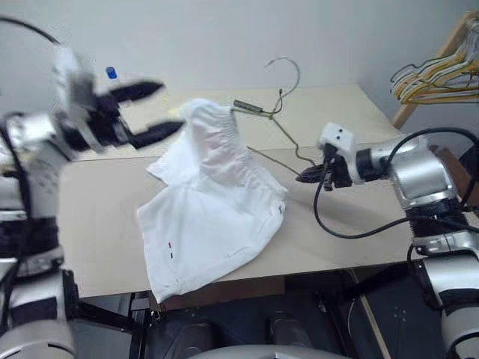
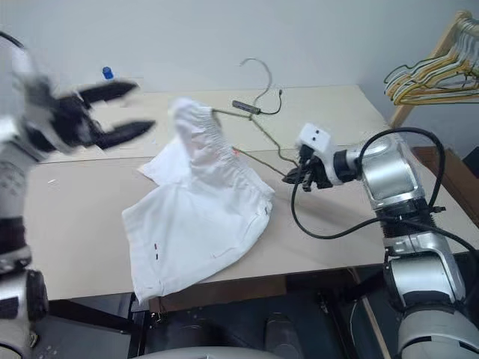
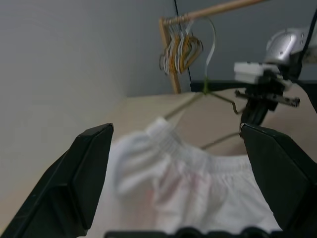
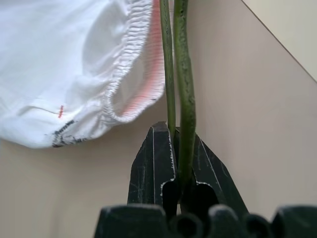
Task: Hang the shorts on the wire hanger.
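We are seeing soft, even light; the raised black-fingered left gripper [image 1: 153,111] is smearing with motion blur.

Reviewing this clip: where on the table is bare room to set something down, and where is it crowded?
Bare patches: the table left of the shorts, and the near right part below the right pincer. Crowded: the middle and far side, where the shorts drape over the wire hanger, which the right pincer grips. The open left pincer hovers by the waistband.
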Tool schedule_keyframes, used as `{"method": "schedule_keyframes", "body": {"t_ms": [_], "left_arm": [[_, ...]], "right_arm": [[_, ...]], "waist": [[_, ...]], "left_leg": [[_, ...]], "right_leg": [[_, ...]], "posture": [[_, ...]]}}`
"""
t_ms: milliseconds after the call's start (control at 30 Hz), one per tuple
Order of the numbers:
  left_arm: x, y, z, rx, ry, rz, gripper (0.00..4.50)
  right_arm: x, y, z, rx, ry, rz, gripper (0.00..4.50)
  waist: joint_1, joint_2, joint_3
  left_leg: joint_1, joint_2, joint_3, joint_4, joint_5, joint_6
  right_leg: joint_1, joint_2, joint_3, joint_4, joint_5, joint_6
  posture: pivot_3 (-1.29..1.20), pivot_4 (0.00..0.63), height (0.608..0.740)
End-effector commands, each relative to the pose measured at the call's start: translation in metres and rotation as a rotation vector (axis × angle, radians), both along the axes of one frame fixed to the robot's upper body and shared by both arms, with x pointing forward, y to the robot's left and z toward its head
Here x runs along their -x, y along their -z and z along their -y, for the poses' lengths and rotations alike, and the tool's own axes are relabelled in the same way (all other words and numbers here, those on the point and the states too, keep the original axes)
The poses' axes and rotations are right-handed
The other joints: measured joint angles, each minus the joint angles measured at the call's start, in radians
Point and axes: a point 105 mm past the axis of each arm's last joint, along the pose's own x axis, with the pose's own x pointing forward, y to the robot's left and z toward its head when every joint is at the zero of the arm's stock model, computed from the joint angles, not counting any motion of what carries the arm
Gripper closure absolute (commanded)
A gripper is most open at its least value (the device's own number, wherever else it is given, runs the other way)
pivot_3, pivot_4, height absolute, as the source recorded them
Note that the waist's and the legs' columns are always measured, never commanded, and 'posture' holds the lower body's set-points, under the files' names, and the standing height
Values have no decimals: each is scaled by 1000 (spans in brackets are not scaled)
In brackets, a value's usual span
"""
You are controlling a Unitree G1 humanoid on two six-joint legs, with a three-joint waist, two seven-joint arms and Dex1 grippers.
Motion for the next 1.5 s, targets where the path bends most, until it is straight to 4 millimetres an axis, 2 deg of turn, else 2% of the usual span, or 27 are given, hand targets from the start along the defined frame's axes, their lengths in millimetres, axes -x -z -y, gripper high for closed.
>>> {"method": "schedule_keyframes", "body": {"t_ms": [33, 167, 233, 367, 667, 767, 1000, 1167, 1333, 1433, 1500], "left_arm": [[-7, 2, -13, -76, -8, 11, 37], [-9, 7, -18, -206, 40, -1, 37], [-4, 15, -21, -314, 116, -33, 37], [-11, 32, -23, -487, 149, -87, 37], [-22, 61, -9, -582, 229, -216, 37], [-26, 65, -4, -577, 241, -238, 640], [-27, 84, 3, -599, 269, -296, 2889], [-30, 88, 3, -613, 261, -305, 4435], [-32, 88, 3, -623, 252, -282, 4473], [-31, 82, 4, -611, 252, -240, 4473], [-31, 78, 2, -614, 248, -212, 4473]], "right_arm": [[8, -11, -26, -15, -81, 73, 4500], [14, -7, -41, 15, -129, 92, 4500], [16, -4, -45, 37, -149, 96, 4500], [18, -1, -50, 71, -168, 102, 4500], [17, 3, -51, 109, -160, 97, 4500], [19, 5, -52, 113, -165, 88, 4500], [23, 4, -56, 104, -169, 83, 4500], [25, 3, -58, 99, -178, 88, 4500], [25, 2, -59, 108, -202, 140, 4500], [22, 0, -60, 109, -232, 258, 4500], [20, 0, -56, 105, -215, 262, 4500]], "waist": [[-4, 0, 0], [-7, 0, 0], [-7, 0, 0], [-5, 0, 0], [-5, 0, 0], [-6, 0, 0], [-9, 0, 0], [-8, 0, 0], [-8, 0, 0], [-8, 0, 0], [-8, 0, 0]], "left_leg": [[1, 0, 0, 0, 0, 0], [2, 0, 3, 0, 0, 0], [0, 0, 5, 1, 0, 0], [-1, 0, 7, 1, 0, 0], [-2, 1, 6, 2, 0, 0], [-2, 1, 6, 2, 0, 1], [-2, 1, 5, 3, 0, 1], [-2, 1, 5, 3, -1, 1], [-2, 1, 5, 3, -1, 1], [-3, 1, 5, 3, -1, 1], [-3, 1, 5, 3, -1, 1]], "right_leg": [[0, 0, 0, 0, 0, 0], [0, 1, 0, 1, 0, 0], [-1, 1, 0, 1, 0, 0], [-1, 1, -1, 1, 0, 0], [-2, 1, -1, 2, -1, 1], [-2, 1, 0, 2, -1, 1], [-2, 1, 0, 3, -1, 1], [-2, 1, 0, 3, -1, 1], [-2, 1, 0, 3, -1, 1], [-2, 1, 0, 3, -1, 1], [-2, 1, 0, 2, -1, 1]], "posture": [[-29, 0, 740], [-23, 0, 740], [-22, 0, 740], [-21, 0, 740], [-33, 0, 740], [-37, 0, 740], [-48, 0, 740], [-47, 0, 740], [-47, 0, 740], [-48, 0, 740], [-50, 0, 740]]}}
